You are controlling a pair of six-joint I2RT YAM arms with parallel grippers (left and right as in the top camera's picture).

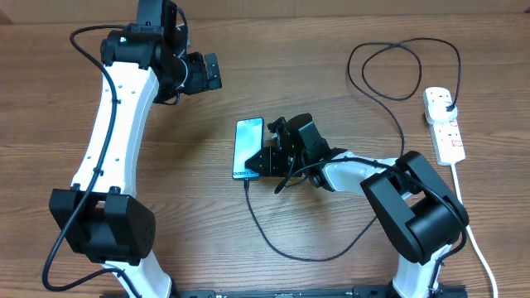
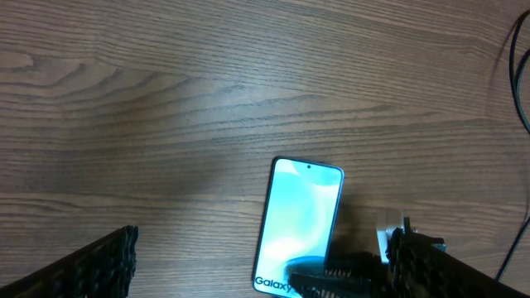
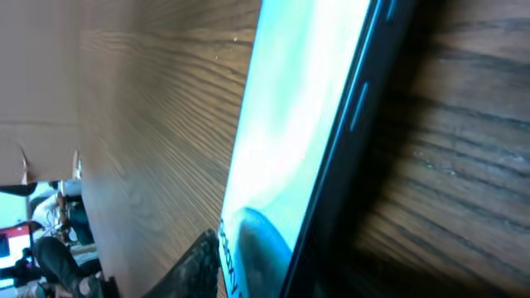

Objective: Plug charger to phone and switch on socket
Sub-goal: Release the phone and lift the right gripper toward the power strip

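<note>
Left gripper (image 1: 211, 72) noted up-left of the phone (image 1: 248, 147), jaws spread wide, nothing held; phone laid flat, screen up; right gripper (image 1: 272, 149) seen at the phone's right edge, spread or pinching cannot be told; charger (image 1: 286, 248) traced from the phone's bottom edge, looped rightward to the socket (image 1: 447, 132), well right of the phone.

**user1:** Are both arms the same build?

**user2:** Pretty much. The left arm (image 1: 116, 124) has white links dotted with dark screws, chunky black joints and a loose black cable (image 1: 83, 35). The right arm (image 1: 352, 172) is white and black too. The left gripper (image 1: 201, 73) is black with ribbed pads (image 2: 98, 266).
</note>
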